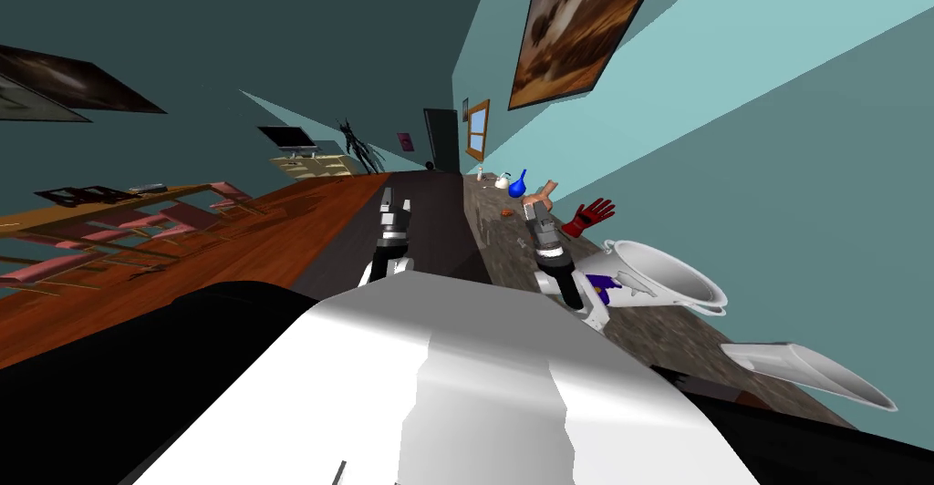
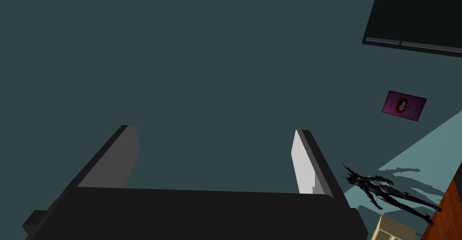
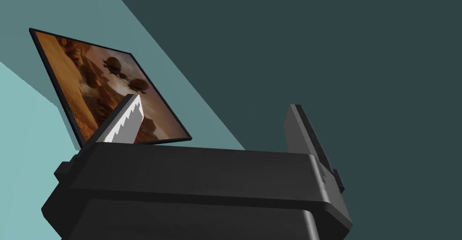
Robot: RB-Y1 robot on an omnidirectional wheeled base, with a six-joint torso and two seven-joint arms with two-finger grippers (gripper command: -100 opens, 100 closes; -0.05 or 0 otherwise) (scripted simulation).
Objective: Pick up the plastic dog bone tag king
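2 end effectors are raised, each with its 2 fingers spread apart and empty: the left end effector [image 1: 396, 199] left of the long speckled grey stone table [image 1: 497, 242], the right end effector [image 1: 532, 207] over it. 1 tan vase is on the table just beyond the right fingertips, 1 red glove [image 1: 590, 216] to its right, 1 blue flask [image 1: 519, 183] farther off.
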